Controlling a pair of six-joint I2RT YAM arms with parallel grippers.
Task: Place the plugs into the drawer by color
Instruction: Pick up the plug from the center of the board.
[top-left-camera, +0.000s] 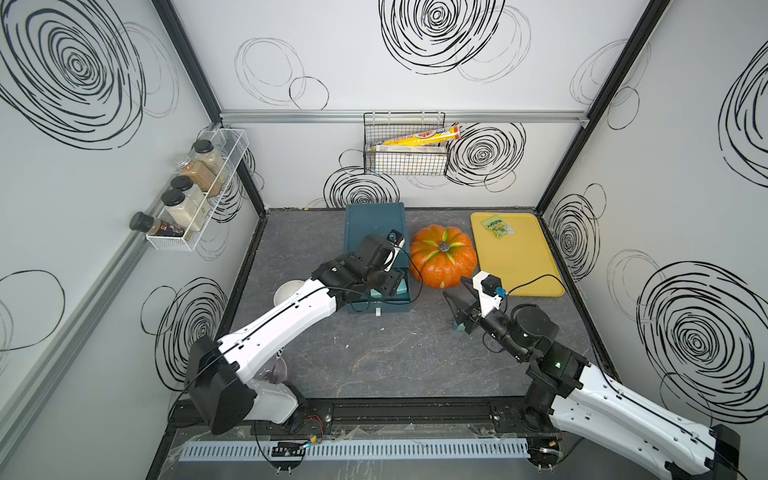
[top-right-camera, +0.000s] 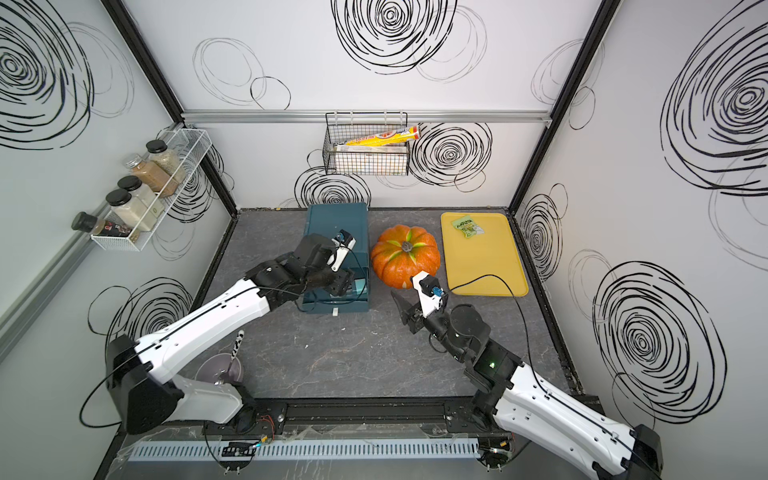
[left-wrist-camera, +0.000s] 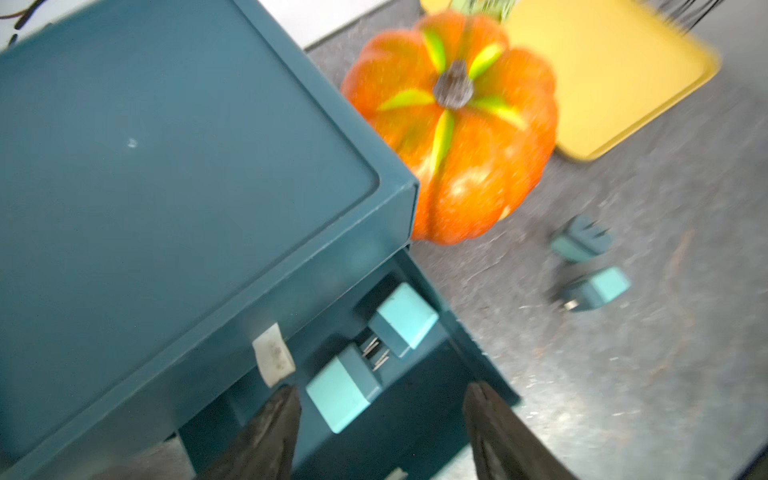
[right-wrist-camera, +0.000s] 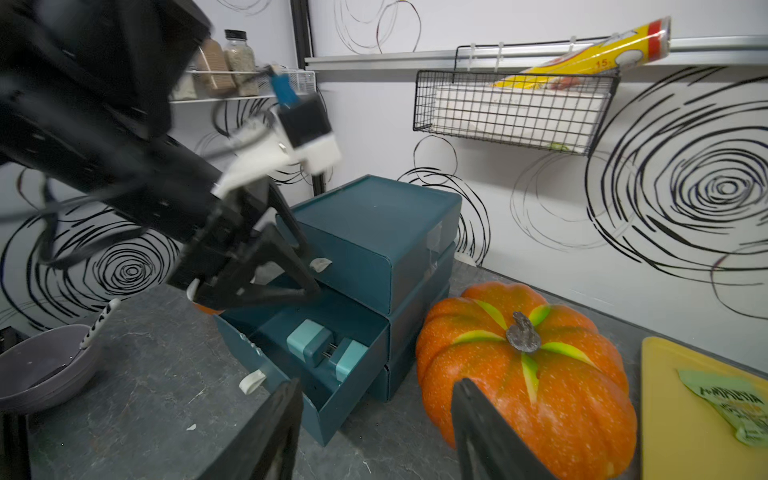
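Left hand (left-wrist-camera: 382, 388) hovers over drawer (left-wrist-camera: 419, 386) beside pumpkin (left-wrist-camera: 457, 137).

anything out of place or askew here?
A teal plug lies on its side on the table near the pumpkin, a second plug beside it, both outside the open drawer. On the left wall, a dark-capped spice bottle lies sideways, poking out of the white rack.
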